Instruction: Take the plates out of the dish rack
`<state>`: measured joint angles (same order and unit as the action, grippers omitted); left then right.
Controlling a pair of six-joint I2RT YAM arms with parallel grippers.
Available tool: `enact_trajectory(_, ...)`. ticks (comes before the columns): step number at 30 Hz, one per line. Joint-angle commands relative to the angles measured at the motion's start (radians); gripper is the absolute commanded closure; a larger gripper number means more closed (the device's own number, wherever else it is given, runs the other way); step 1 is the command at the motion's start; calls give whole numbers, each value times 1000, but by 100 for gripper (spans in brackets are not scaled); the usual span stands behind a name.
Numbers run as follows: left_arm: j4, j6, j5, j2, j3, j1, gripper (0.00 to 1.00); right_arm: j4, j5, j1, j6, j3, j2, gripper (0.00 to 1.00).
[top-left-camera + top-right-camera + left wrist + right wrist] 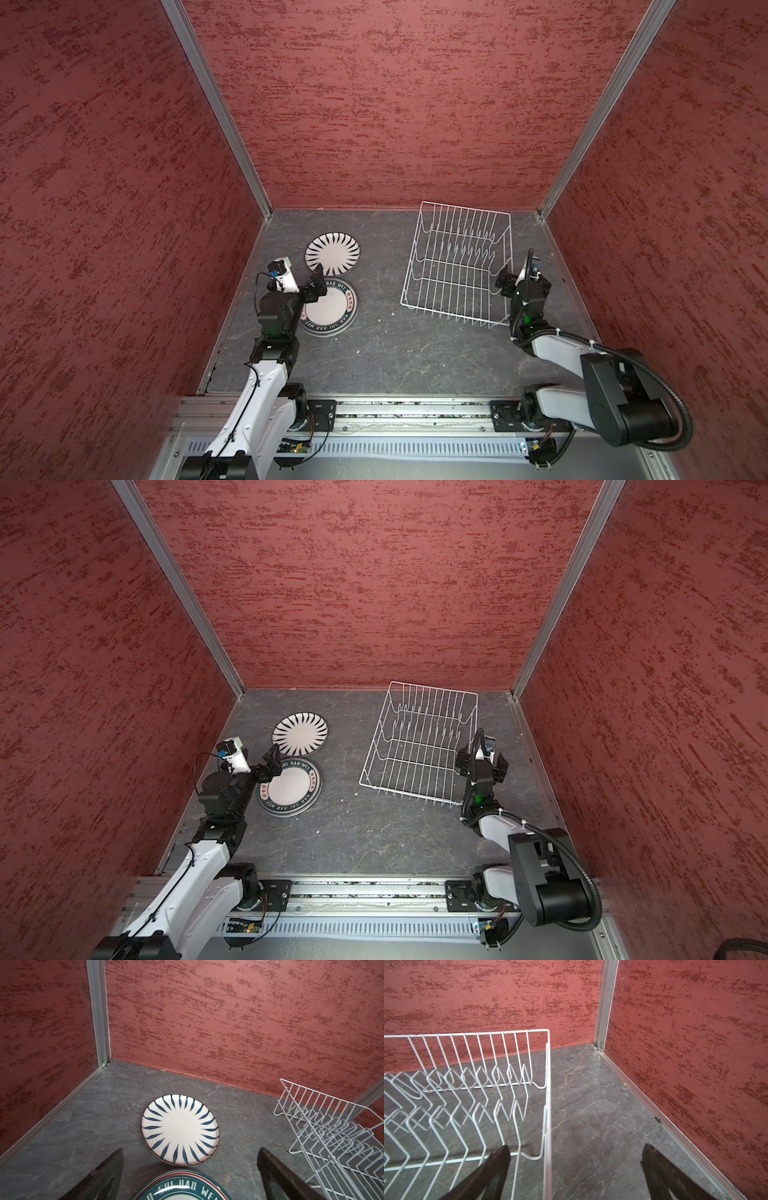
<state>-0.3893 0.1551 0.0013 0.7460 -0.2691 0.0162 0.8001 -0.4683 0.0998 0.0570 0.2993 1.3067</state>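
One dish rack point(455, 270) point(419, 746) is seen in both top views, stood flat on the grey tabletop point(395, 353), right of centre and close to the back wall point(395, 104). Its thin parallel bars are run from the near side toward that wall. The line is skewed a little, with the near end swung to the left. The rows of upright prongs are laid across the bars, tips pointed up.

In the right wrist view, the side rail of the dish rack point(467, 1095) is caught passing between the fingers of the right hand point(576, 1146). One finger is held over the bars and the other over bare tabletop outside. That right hand point(521, 278) point(482, 760) is spread wide and nothing is grasped. Whether the wire is touched cannot be told.

Over on the left, two plate faces are counted, both laid flat and face up on the tabletop, well apart from the rack. The striped plate point(332, 254) point(300, 734) point(180, 1130) is set farther back, its dark radial strokes pointed at its centre. The lettered plate point(332, 307) point(293, 786) point(180, 1186) is set just in front of it, the two rims just beside each other. Whether more plates are stacked beneath either one cannot be told.

The left hand point(320, 282) point(275, 762) point(190, 1149) is held over the far left rim of the lettered plate and pointed toward the striped plate. Its fingers are released and spread wide, and nothing is gripped.
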Motion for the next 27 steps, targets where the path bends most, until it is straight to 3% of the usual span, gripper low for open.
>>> enact_trajectory(1,-80,-43,-102,-19,30,-4,1,228,52,-29,-33,-39,40,1)
enact_trajectory(10,-231,-78,-92,31,85,-12,1,528,173,-87,-23,-140,171,1)
enact_trajectory(14,-297,-158,37,53,113,-13,1,562,207,-88,-35,-136,219,1)
enact_trajectory(16,-350,-173,49,93,128,-15,1,593,221,-87,-52,-121,261,1)
enact_trajectory(18,-414,-166,34,142,144,-14,0,496,232,-91,-39,-99,234,1)
enact_trajectory(27,-548,-193,9,410,107,-7,1,411,185,-91,-25,-40,246,1)
